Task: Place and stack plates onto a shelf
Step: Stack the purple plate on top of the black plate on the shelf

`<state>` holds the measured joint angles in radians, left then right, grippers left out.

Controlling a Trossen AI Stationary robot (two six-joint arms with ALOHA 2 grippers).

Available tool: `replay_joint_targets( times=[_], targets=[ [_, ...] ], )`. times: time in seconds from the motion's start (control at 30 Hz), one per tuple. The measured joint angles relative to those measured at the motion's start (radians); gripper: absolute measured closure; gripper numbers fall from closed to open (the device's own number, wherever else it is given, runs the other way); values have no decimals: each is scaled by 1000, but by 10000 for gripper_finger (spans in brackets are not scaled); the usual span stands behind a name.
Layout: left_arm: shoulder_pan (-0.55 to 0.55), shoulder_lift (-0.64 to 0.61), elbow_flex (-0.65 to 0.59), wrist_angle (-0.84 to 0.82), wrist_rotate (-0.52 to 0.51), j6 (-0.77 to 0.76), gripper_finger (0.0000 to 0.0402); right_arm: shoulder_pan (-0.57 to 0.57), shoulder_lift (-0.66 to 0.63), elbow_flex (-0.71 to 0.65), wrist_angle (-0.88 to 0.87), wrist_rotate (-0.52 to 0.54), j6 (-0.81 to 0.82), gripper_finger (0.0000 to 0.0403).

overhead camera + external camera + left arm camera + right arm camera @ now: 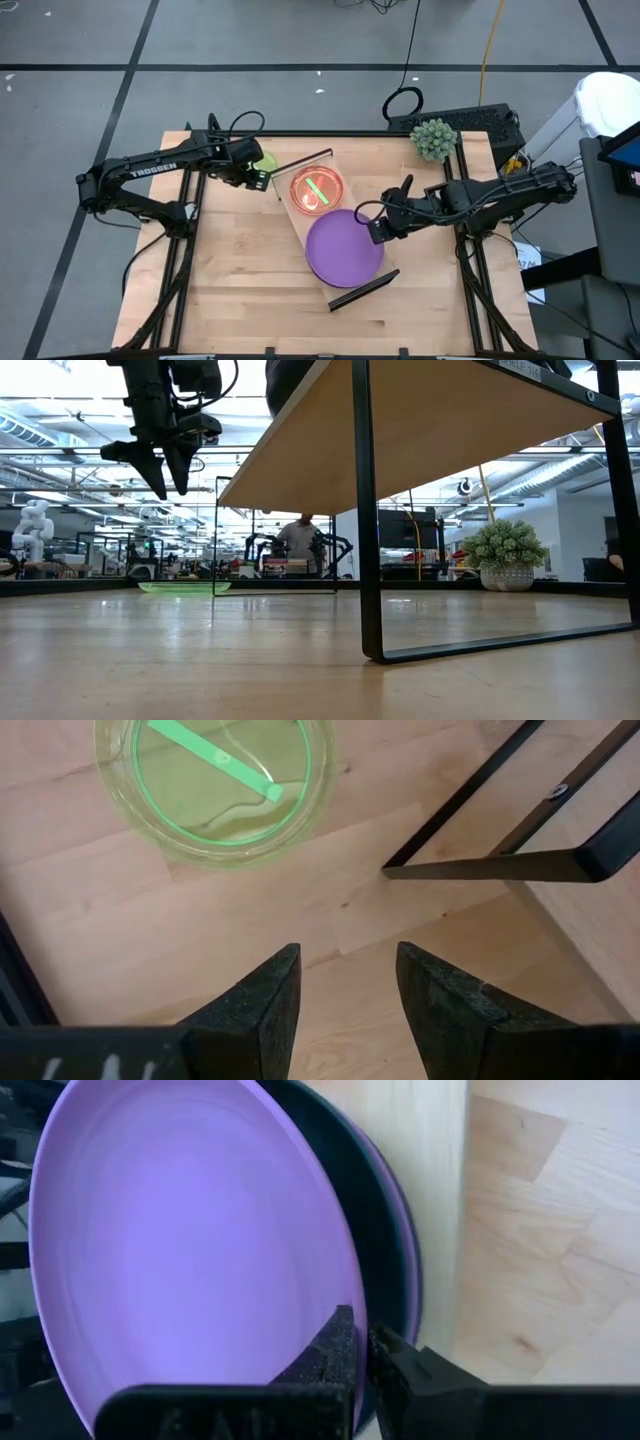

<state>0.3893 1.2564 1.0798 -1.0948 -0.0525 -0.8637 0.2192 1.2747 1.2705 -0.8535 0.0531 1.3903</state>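
The shelf [362,288] stands slantwise mid-table on dark legs. On it lie a pink-red plate [317,190] with a green streak in it and, nearer its near end, a purple plate [343,250]. My right gripper [378,228] is shut on that purple plate [190,1230], which lies over a dark plate [385,1260] and another purple rim [411,1250]. My left gripper [262,180] hangs open above the table [345,990], next to a green plate [215,780] that lies flat on the tabletop [185,587]. My right gripper pinches the top purple plate's rim [355,1295] on the side toward the table's right edge, one finger on the plate's upper face and one under the rim. The fingers come slanting down from the table's right. The held edge stands a little above the dark plate below.
A small potted plant [433,138] stands at the table's far right corner, with a black device [480,122] behind it. The shelf's thin dark legs [365,510] stand on the tabletop. Bare wood lies along the near edge. A person [298,540] shows far off in the room.
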Motion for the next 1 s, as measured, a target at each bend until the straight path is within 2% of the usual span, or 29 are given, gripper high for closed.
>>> replay_joint_targets(
  times=[0.4, 0.8, 1.0],
  targets=[
    [0, 0, 0, 0, -8, -6, 231, 6, 5, 0, -13, 48, -18, 400],
    [0, 0, 0, 0, -9, -15, 231, 12, 5, 0, -23, 52, -26, 398],
    [0, 0, 0, 0, -9, -34, 231, 12, 5, -1, -31, 53, -35, 366]
  ],
)
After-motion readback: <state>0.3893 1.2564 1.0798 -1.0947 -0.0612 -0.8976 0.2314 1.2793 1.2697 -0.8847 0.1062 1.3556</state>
